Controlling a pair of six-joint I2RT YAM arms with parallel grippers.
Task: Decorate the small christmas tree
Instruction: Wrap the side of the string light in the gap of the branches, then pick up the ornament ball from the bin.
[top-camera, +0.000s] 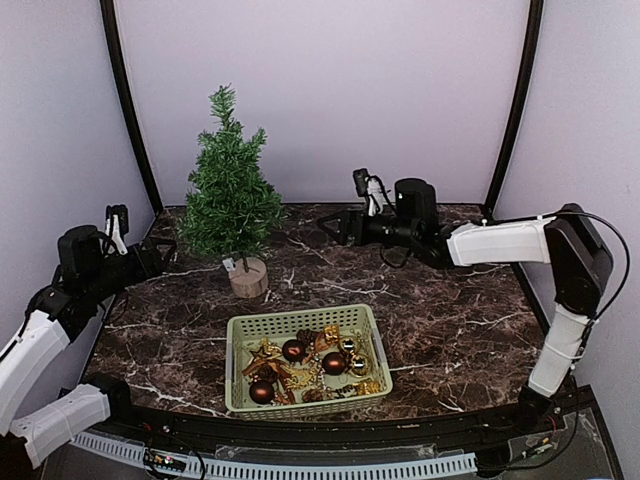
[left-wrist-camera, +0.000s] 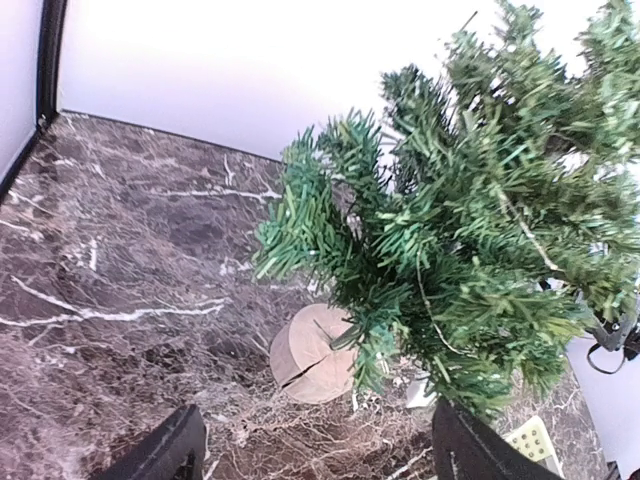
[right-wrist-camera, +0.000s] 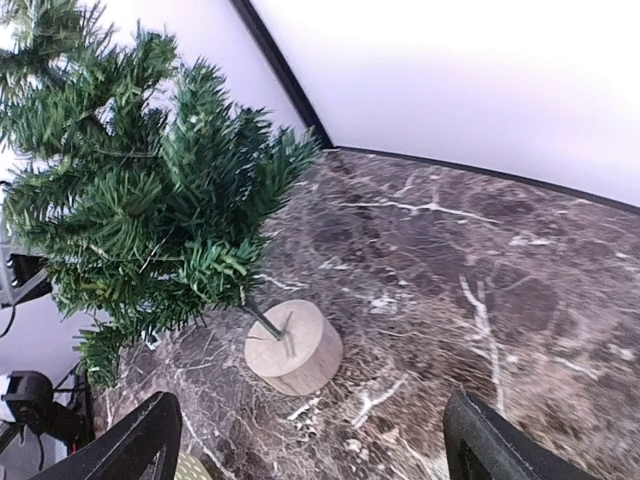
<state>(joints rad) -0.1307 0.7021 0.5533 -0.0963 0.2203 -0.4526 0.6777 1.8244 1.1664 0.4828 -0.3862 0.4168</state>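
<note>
While 2 arms are flanking the tree, top view: the small christmas tree (top-camera: 232, 195) is standing upright at the back left of the marble table (top-camera: 450, 320), behind the basket (top-camera: 236, 345) of ornaments (top-camera: 300, 360); no ornament is showing on its branches.
Left gripper (top-camera: 160, 252): hovering left of the tree, holding nothing.
Right gripper (top-camera: 335, 225): hovering right of the tree, apart from it, holding nothing.
Left wrist view: black fingers (left-wrist-camera: 170, 450) are standing spread wide at the bottom corners, the stump base (left-wrist-camera: 310, 352) lying beyond them.
Right wrist view: fingers (right-wrist-camera: 130, 440) are likewise standing spread wide, facing the stump base.
Step in hand, as judged: fetching 1 bauble; dropping straight down, pinching its cap or cord, then hanging it on an outer twig without nudging the light tree looks wisest.
Hard to make out: hanging loops are too small to tell; the treetop is being cropped in both wrist views; the basket is showing only as a corner in the left wrist view.
</note>
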